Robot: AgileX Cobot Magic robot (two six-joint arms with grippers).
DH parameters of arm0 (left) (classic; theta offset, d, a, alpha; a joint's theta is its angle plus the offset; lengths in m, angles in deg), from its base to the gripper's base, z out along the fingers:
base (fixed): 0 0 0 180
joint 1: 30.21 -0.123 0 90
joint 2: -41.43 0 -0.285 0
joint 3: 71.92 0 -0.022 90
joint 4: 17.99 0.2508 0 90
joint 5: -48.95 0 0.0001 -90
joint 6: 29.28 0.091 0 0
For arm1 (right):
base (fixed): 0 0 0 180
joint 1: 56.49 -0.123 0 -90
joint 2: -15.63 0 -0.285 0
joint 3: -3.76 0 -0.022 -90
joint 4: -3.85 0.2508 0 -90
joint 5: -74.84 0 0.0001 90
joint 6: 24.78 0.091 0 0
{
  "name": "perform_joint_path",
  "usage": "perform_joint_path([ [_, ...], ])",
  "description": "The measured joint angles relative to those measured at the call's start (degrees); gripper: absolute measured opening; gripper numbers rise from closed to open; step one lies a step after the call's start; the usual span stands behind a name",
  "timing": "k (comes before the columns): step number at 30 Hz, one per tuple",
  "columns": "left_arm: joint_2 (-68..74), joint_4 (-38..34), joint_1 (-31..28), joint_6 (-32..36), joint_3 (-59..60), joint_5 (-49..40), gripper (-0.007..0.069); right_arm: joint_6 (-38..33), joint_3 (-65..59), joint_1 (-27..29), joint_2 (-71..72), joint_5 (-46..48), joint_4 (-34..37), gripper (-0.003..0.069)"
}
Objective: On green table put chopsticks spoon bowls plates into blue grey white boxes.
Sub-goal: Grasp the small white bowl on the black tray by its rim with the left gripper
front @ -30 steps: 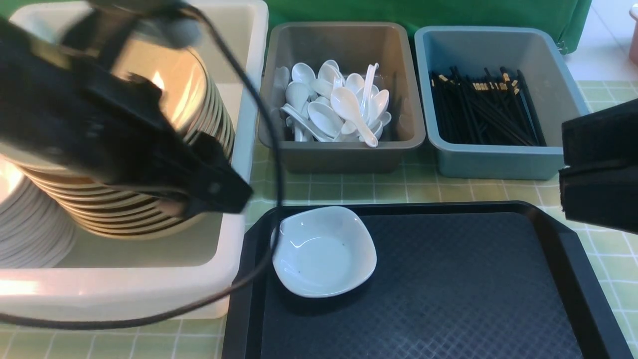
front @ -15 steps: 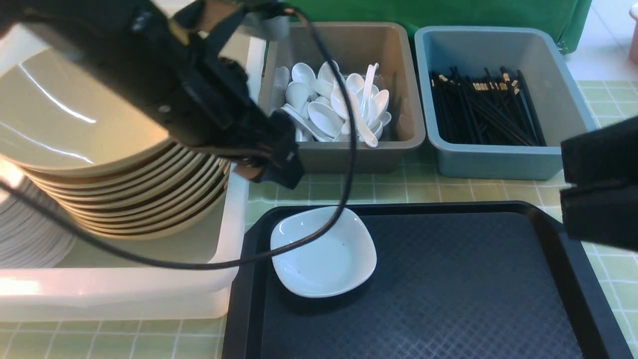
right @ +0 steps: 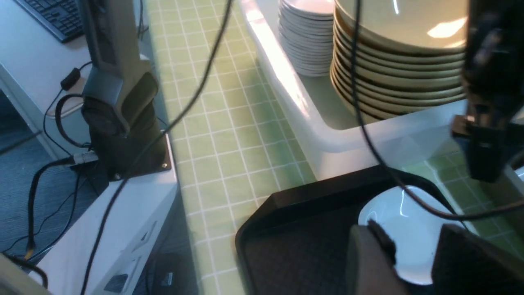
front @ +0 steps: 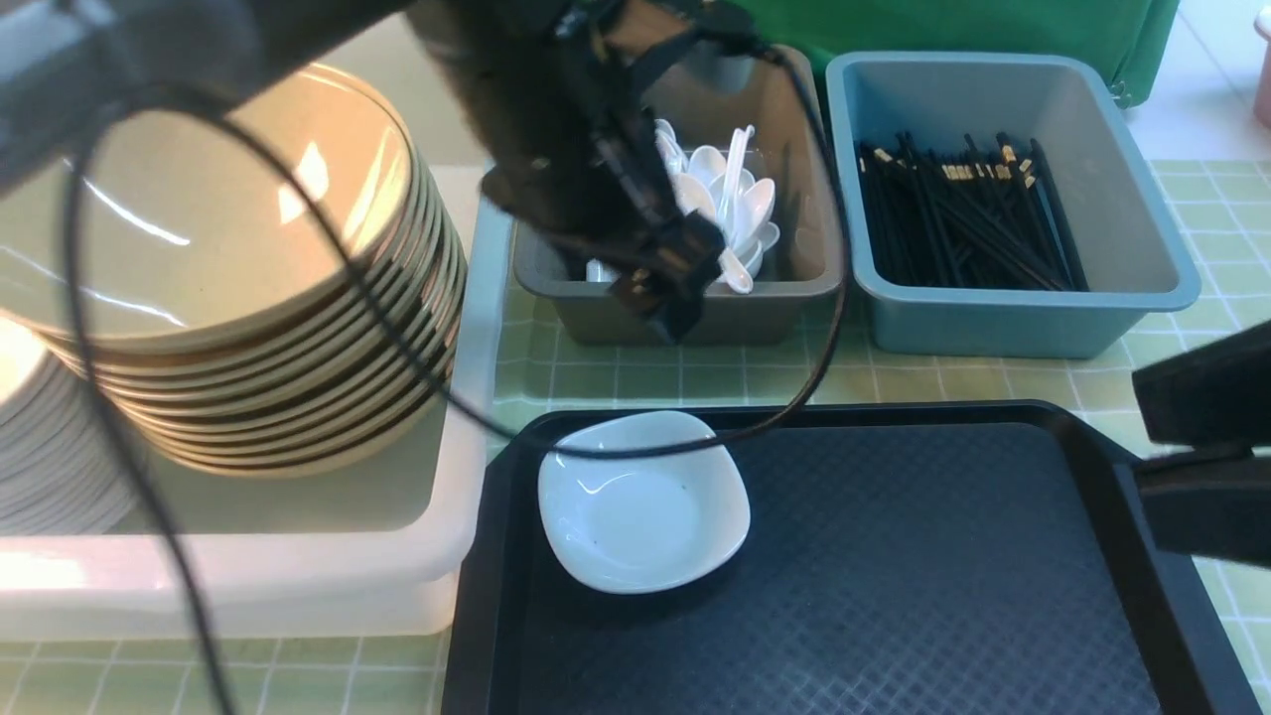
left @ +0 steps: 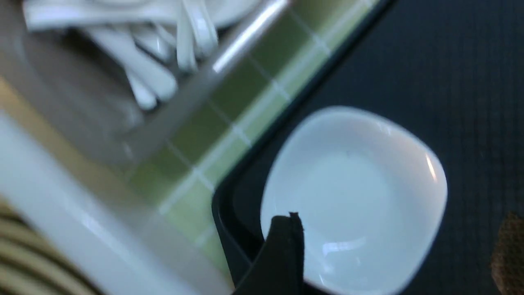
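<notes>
Green table [front: 645, 382] is covered in pale green cloth, crossed by white grid lines into small sq. Tray [front: 894, 576] is black w/ fine diamond texture. Plate [front: 643, 501] on it is glossy white. Bowls [front: 228, 268] are coloured mustard-tan inside, darker brown outside, so stack's edge is banded tan/brown. Stacked plates [front: 40, 457] are white. Large box [front: 298, 586] is translucent white, mid box [front: 765, 318] grey-brown, rt box [front: 993, 323] teal blue. Spoons [front: 755, 204] are glossy white. Chopsticks [front: 973, 228] are black, some ends marked w/ gold pattern. Backdrop [front: 943, 25] is dark green.

plate [left: 352, 196] on black tray [left: 450, 61] | spoons [left: 155, 78] in grey box [left: 69, 106]
</notes>
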Motion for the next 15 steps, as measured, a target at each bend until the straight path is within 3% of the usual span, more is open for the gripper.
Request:
perform_joint_path([
  [5,5.7,0.5,0.8,4.9,-5.6,0.0,0.0594,0.0,0.0,0.0,0.0,1.8,-0.1,0.0144],
  [8,9.2,-0.5,1.0,2.7,-6.4,0.1,0.0594,0.0,0.0,0.0,0.0,1.8,-0.3,0.0045],
  [15,12.0,-3.7,3.1,-5.5,-5.8,0.1,0.0593,0.0,0.0,0.0,0.0,-0.1,-0.5,0.0024],
])
